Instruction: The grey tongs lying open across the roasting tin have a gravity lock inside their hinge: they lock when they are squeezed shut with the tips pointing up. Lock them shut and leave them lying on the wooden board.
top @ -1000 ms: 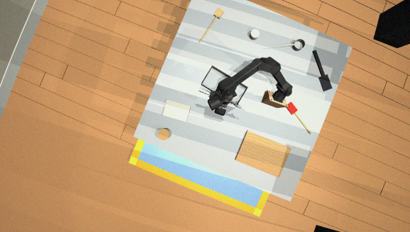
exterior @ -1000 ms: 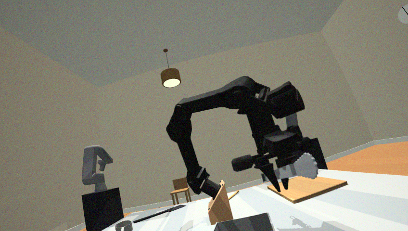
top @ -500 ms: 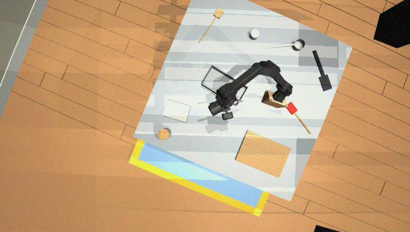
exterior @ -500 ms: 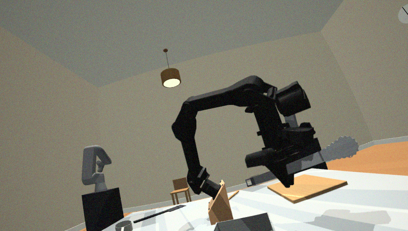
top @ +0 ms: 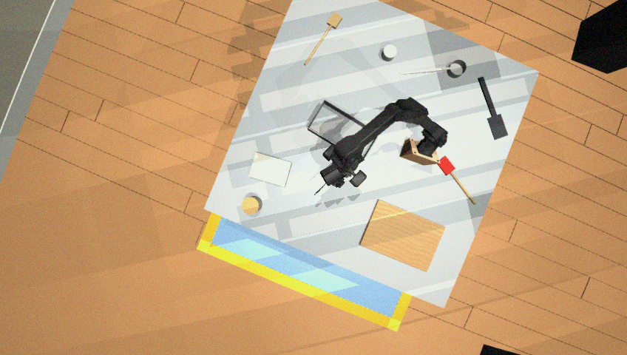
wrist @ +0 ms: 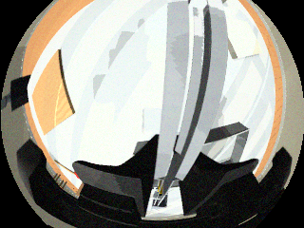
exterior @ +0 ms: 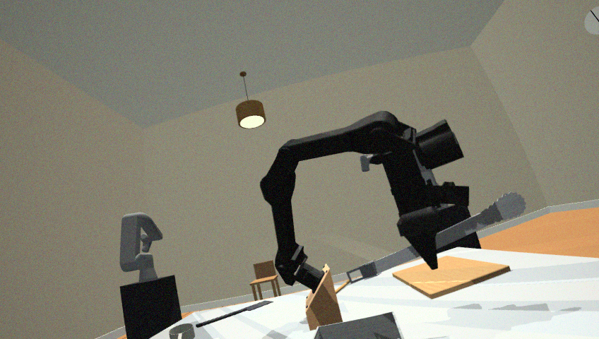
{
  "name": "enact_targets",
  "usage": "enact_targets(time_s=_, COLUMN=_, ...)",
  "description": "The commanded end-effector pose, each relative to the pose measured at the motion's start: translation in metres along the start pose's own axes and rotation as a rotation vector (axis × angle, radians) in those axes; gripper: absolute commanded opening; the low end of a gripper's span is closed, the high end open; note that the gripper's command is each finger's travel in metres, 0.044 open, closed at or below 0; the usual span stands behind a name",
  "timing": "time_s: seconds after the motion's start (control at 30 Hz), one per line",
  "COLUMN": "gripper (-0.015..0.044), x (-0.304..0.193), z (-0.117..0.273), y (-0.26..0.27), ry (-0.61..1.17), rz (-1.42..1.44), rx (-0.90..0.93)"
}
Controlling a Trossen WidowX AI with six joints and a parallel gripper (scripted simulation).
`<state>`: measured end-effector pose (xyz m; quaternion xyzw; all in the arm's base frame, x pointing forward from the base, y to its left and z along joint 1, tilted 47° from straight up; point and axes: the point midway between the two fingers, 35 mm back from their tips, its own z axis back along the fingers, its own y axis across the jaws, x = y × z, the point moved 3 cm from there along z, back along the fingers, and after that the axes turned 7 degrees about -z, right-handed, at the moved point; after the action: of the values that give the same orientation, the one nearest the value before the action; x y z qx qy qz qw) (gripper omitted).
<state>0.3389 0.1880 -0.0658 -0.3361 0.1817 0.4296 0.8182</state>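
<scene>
Claw (top: 341,179) (exterior: 434,263) (wrist: 166,139) is closed down to a narrow gap, with the grey tongs (top: 320,188) (exterior: 395,260) (wrist: 173,62) pinched between its fingers. Tongs are off the table, gripped mid-length.

Step in hand, my read: tip the tongs up while squeezed so the gravity lock drops. To do it well: keep the squeeze full the whole way round, roll the wrist slowly, go steeper than the present slant, pause at the top, then ease off slightly to check the legs stay together. Watch for the legs slipping or twisting in the fingers. If they spring apart, the lock didn't catch; don't carry on to the board. Can't tell from here whether it has caught.

Tongs relative to claw: in the exterior view they run through the fingers on a slant, scalloped tips up toward the right of the frame, hinge end with its loop low on the left. In the wrist view the legs run from between the fingers up to the top edge, a thin gap between them.

Further out: roasting tin (top: 345,112) (wrist: 228,133) sits near the claw, up and slightly right of it in the top view, partly under the arm. Wooden board (top: 402,235) (exterior: 451,275) (wrist: 52,100) is lower right there, well apart from the claw; nothing laid on it yet.
</scene>
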Motion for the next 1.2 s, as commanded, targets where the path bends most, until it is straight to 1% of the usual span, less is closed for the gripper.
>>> enact_targets(time_s=0.0, gripper=-0.015, x=0.005, z=0.001, y=0.008, ry=-0.002, rz=0.177, rx=0.003)
enact_targets(time_s=1.17, gripper=-0.015, x=0.029, z=-0.002, y=0.063, ry=0.0, rz=1.501, rx=0.004)
